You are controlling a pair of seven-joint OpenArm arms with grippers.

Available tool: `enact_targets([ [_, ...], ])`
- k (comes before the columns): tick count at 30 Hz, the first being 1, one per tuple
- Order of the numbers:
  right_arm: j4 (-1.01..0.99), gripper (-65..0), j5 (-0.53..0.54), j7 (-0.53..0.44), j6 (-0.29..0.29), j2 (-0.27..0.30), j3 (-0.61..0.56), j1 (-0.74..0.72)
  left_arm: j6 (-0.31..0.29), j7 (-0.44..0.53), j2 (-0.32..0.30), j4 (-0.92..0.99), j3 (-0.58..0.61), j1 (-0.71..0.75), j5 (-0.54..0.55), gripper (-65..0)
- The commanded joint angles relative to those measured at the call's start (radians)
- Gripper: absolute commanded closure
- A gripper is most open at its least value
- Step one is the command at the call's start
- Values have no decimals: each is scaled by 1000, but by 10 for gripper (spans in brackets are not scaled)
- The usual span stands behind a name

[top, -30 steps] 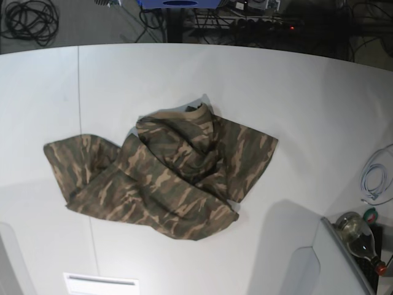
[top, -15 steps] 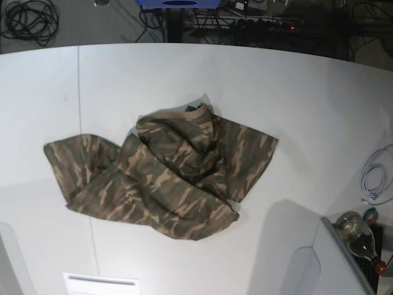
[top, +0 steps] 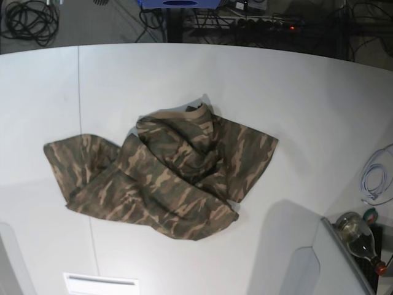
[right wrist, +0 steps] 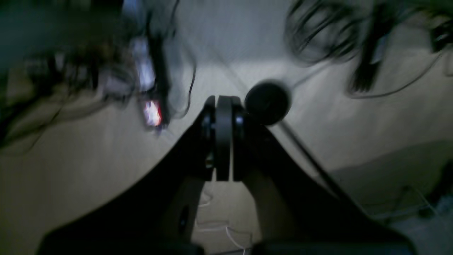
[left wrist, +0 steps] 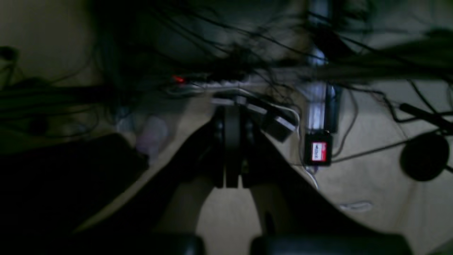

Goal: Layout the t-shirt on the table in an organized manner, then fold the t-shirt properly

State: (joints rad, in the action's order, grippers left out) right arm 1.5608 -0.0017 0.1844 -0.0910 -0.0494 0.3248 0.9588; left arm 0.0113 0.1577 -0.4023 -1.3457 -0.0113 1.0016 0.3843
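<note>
Both wrist views are dim and blurred; we make out only the left gripper (left wrist: 232,177) and right gripper (right wrist: 223,170) with jaws pressed together, holding nothing. The soft camouflage t-shirt (top: 166,178) lies crumpled mid-frame on the smooth white table (top: 295,92)

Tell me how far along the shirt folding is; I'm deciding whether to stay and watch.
Nothing looks done yet. The t-shirt lies crumpled on the table, bunched over itself with one part trailing toward the base view's left. Nothing is in hand: the left pincer and right pincer are both shut on nothing, away from the cloth. Spreading it flat and all the folding are left.
</note>
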Motion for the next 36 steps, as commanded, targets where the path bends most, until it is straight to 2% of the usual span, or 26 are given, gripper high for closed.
enact_targets([
  [1,59,0,4,-15,-2,-8,27,19,-6,16,-20,-64,1,39,25,0],
  [5,235,0,4,-15,-2,-16,86,-5,-6,12,-97,-314,1,90,54,0],
  [8,323,-2,4,-15,-11,-11,79,-80,-3,0,-119,-435,0,38,55,0],
  [11,370,-12,4,4,-105,-17,60,-208,-3,-139,-117,-529,0,-77,58,0],
  [13,390,-84,4,111,-183,-19,38,-320,-3,-295,-100,-553,0,-189,60,0],
  [16,384,-258,4,320,-278,-20,-16,-504,-3,-485,-60,-538,0,-347,61,0],
  [17,376,-321,4,379,-309,-20,-33,-556,-4,-530,-48,-533,0,-389,61,-86],
  [19,358,-423,4,439,-359,-20,-66,-642,-6,-561,-28,-524,0,-439,61,-273],
  [20,344,-462,4,441,-373,-20,-82,-674,-6,-559,-19,-513,0,-461,60,-329],
  [21,323,-489,4,442,-384,-23,-105,-710,-6,-559,-13,-501,3,-484,54,-347],
  [23,261,-495,4,444,-393,-34,-141,-762,-6,-559,-11,-460,3,-514,54,-329],
  [25,163,-495,4,442,-393,-36,-164,-817,-6,-559,-16,-409,1,-539,54,-283],
  [30,-56,-495,4,435,-390,-43,-163,-930,-6,-559,-19,-323,-14,-542,54,-181],
  [36,-170,-495,4,338,-387,-39,-163,-963,-7,-559,9,-295,-132,-533,54,-161],
])
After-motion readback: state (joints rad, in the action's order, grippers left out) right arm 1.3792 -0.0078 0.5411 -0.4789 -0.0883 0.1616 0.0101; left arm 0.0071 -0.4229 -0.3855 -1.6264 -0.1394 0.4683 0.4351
